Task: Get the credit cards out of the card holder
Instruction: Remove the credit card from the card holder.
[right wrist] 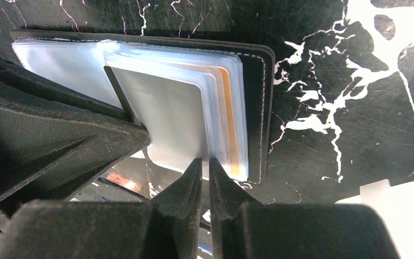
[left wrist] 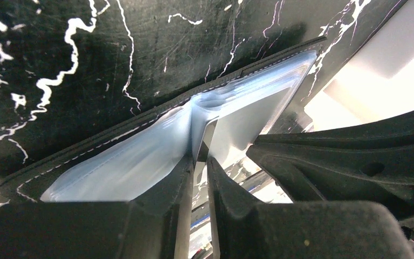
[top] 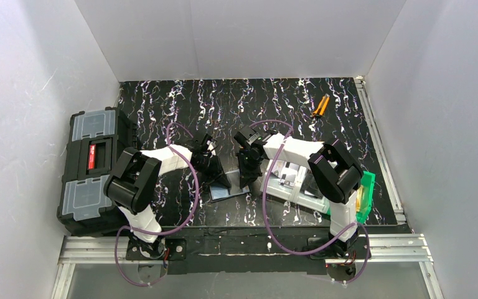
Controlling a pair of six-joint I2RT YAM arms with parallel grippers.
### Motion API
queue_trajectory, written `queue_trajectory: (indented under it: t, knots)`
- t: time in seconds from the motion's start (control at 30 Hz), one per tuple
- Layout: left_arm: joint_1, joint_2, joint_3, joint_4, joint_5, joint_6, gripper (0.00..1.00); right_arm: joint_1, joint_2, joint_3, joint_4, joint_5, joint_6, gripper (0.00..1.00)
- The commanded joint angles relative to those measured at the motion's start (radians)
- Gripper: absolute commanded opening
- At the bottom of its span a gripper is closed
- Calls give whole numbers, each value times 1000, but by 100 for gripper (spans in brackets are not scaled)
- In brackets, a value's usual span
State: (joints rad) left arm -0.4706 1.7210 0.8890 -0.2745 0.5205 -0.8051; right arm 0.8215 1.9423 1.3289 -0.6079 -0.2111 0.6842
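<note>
Right wrist view: left hand clamped on the silvery card's point(right wrist: 167, 108) exposed edge, likely stiff and slick; right hand pinches the card holder's point(left wrist: 118, 162) floppy pocket.

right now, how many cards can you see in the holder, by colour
silvery card: 1
orange card: 1
total: 2 showing in the card holder; more may be hidden
</note>
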Motion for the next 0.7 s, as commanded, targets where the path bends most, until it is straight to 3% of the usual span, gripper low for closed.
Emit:
queue_trajectory:
  t: [0.0, 0.23, 0.67]
  knots:
    - [-5, 7, -29, 32, 28, -10, 11, 27, 53, 32, -9, 16, -14, 16]
    - [-5, -20, -44, 43, 29, -9, 0, 27, 73, 24, -19, 38, -3, 14]
    - [26, -78, -52, -41, -25, 63, 0, -13, 66, -40, 2, 36, 26, 9]
